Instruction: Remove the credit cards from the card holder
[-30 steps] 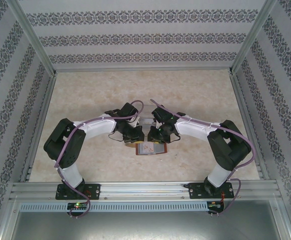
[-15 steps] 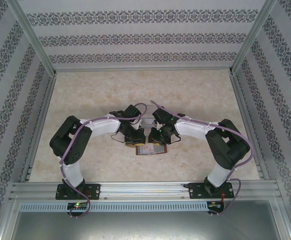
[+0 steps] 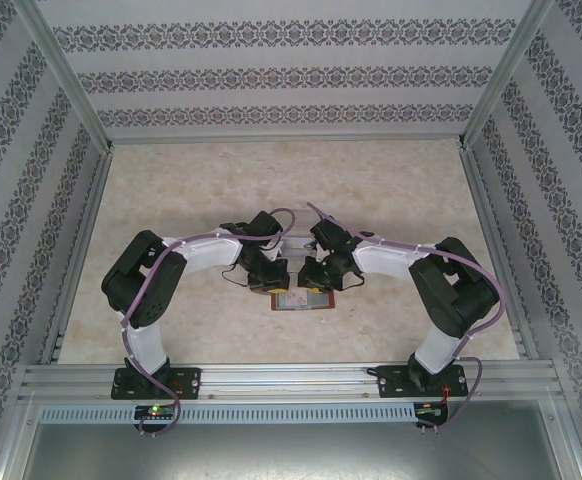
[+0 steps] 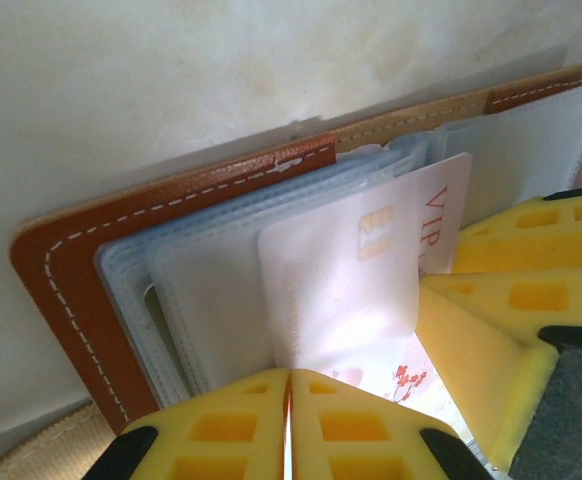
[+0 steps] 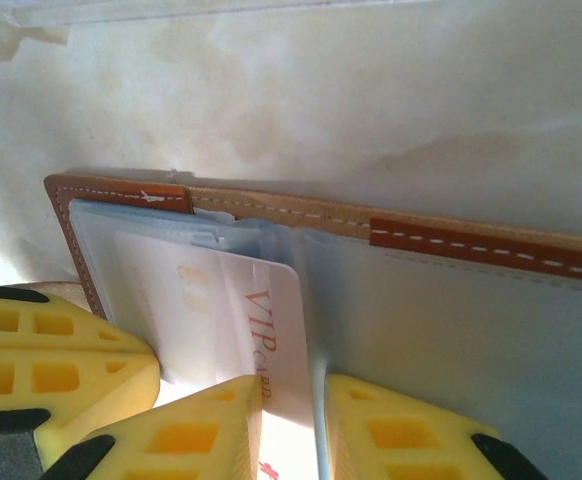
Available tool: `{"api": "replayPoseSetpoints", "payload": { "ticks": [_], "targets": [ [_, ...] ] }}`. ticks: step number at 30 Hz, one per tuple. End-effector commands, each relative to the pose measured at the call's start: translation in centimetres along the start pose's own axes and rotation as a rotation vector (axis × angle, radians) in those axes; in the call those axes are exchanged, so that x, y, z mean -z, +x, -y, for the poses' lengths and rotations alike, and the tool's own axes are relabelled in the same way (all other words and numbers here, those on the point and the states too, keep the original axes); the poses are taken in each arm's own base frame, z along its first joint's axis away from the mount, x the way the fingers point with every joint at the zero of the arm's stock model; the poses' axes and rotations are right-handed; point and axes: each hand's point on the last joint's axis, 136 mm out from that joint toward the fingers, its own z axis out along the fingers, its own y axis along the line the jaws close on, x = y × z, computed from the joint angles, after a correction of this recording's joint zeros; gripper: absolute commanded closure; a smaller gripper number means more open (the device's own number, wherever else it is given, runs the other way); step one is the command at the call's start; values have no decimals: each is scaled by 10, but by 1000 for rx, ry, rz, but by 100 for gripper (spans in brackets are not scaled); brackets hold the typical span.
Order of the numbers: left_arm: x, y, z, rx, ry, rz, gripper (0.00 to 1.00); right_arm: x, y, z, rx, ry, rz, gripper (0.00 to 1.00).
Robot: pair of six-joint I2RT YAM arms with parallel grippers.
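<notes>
Left arm [image 3: 203, 252] has swung inward; card holder [image 3: 302, 297] lies open on table [image 3: 391, 190] between both wrists; left gripper [image 4: 289, 378] clenched at near edge of sleeves [image 4: 201, 300]; right gripper [image 5: 296, 400] narrowly parted astride white VIP credit card [image 4: 341, 270], grip unclear; a sleeve edge crowds that gap.

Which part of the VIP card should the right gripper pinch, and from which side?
Probably the bare VIP-printed strip of the card, which lies outside its sleeve beside the holder's fold. Come in over its free edge, opposite the stitched border, pinching its flat faces.
</notes>
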Motion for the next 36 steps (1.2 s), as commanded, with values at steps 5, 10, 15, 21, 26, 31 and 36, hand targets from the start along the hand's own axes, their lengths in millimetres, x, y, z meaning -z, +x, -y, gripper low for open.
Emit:
{"api": "replayPoseSetpoints", "payload": {
  "ticks": [5,10,15,21,26,31,36],
  "targets": [
    [-8,12,-21,14,-101,-52,91,3,0,-10,-26,-109,0,80],
    [-7,12,-20,10,-102,-53,91,3,0,-9,-37,-123,1,85],
    [-6,11,-19,8,-102,-52,91,6,-1,-6,-33,-110,13,88],
    [-4,9,-17,3,-102,-49,91,11,-2,8,-10,-27,34,90],
    [-4,10,-17,2,-100,-50,91,18,-3,15,5,17,44,91],
    [-4,10,-15,3,-94,-48,91,25,-4,23,17,67,59,92],
    [-3,10,-14,1,-89,-45,91,33,-4,33,40,137,71,92]
  ]
}}
